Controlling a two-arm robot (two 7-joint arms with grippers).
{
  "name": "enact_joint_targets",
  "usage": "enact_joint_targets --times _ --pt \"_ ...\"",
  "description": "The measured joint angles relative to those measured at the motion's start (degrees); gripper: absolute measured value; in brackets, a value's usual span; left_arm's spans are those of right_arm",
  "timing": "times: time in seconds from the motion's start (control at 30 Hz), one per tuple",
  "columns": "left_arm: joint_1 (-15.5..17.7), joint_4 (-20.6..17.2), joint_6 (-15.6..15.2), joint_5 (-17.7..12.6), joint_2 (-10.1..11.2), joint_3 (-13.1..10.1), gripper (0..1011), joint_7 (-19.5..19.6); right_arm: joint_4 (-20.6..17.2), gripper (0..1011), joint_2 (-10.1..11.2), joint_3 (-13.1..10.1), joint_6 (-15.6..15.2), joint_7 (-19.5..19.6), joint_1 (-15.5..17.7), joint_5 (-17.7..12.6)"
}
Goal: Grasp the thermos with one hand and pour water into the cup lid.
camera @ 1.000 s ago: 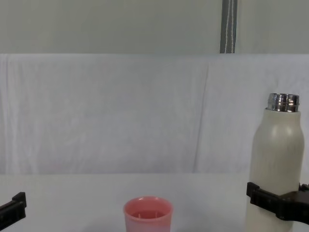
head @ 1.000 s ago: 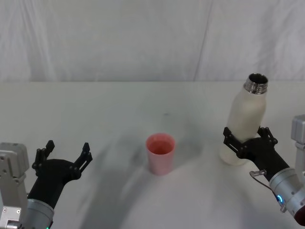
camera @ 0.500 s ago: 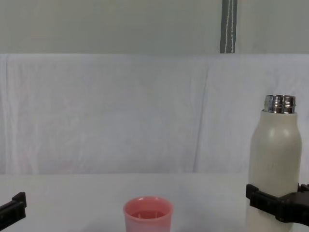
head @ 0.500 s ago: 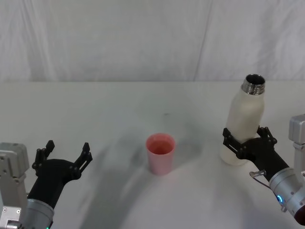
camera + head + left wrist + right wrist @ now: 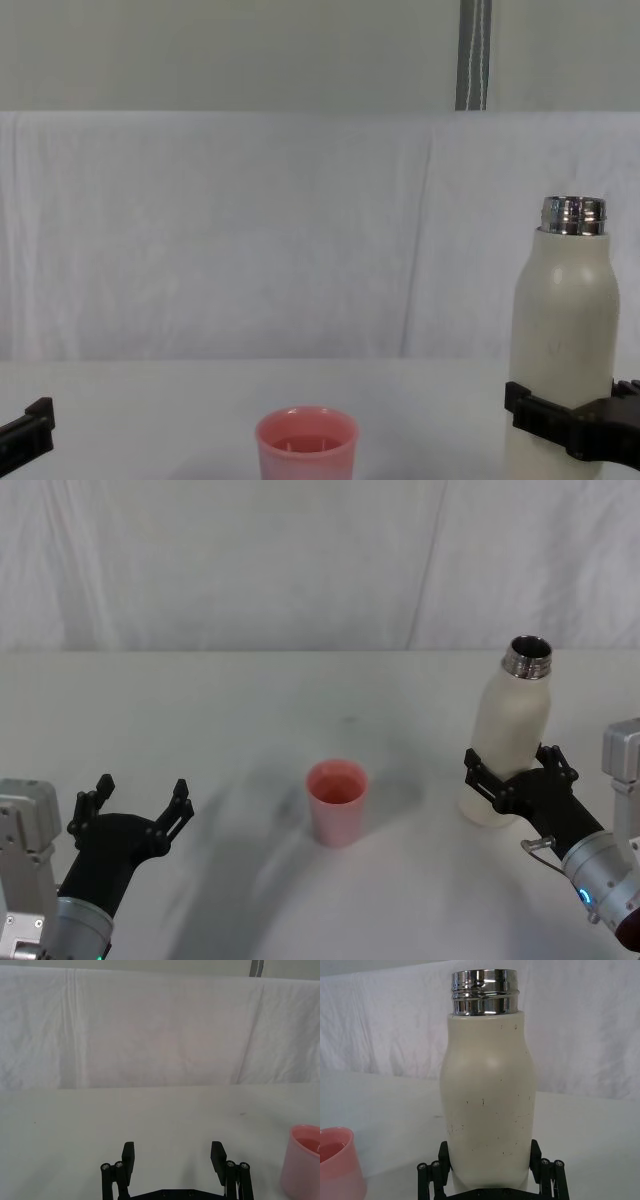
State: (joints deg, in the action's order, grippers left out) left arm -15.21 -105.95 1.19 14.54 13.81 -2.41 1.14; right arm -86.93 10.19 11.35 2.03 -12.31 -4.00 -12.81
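Right gripper [image 5: 512, 778] clamped low on upright thermos [image 5: 506, 742]; cup lid [image 5: 337, 800] well apart, toward the left gripper [image 5: 138, 802], spread wide.
Judgement: carry neck over cup lid rim, tilt slowly; low grip risks slip.

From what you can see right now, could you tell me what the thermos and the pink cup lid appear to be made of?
The thermos, held low on its body by the right gripper, looks like metal under a matte cream coating with small dark scuffs; its bare threaded neck is shiny, mirror-like steel. The cup lid looks like plastic: uniform pink, smooth, softly glossy, with a thin rim. Neither is certain from looks alone.
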Motion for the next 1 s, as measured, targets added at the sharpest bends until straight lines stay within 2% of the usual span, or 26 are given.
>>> enact_joint_targets --times 1.0 --pt "0.0 0.0 0.0 0.0 0.0 0.0 1001 0.0 0.15 950 -0.09 0.15 -0.6 -0.04 0.03 0.06"
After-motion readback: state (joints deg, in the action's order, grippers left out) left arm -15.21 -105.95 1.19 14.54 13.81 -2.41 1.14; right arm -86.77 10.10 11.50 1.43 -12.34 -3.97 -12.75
